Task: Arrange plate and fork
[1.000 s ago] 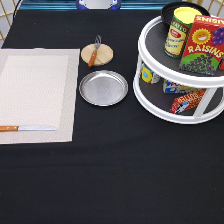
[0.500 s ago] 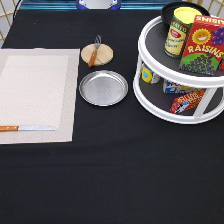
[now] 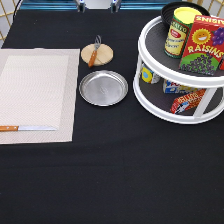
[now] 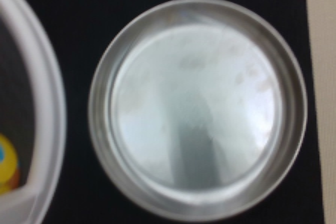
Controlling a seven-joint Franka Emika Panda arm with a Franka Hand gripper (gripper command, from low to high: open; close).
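Note:
The shiny silver plate point(image 3: 103, 87) lies on the black tablecloth between the placemat and the white rack. It fills the wrist view point(image 4: 195, 110). The fork point(image 3: 94, 51), with a reddish-brown handle and short silver tines, rests across the small tan wooden disc point(image 3: 102, 56) just above the plate in the exterior view. Only a white and dark bit of my gripper point(image 3: 98, 4) shows at the exterior view's top edge, well above the fork and plate. It holds nothing that I can see.
A beige placemat point(image 3: 35, 90) lies at the exterior view's left, with a wooden-handled knife point(image 3: 27, 128) near its bottom edge. A white two-tier round rack point(image 3: 150, 95) with a can point(image 3: 179, 31), a raisins box point(image 3: 205, 45) and packets stands at the right; its rim shows in the wrist view point(image 4: 37, 125).

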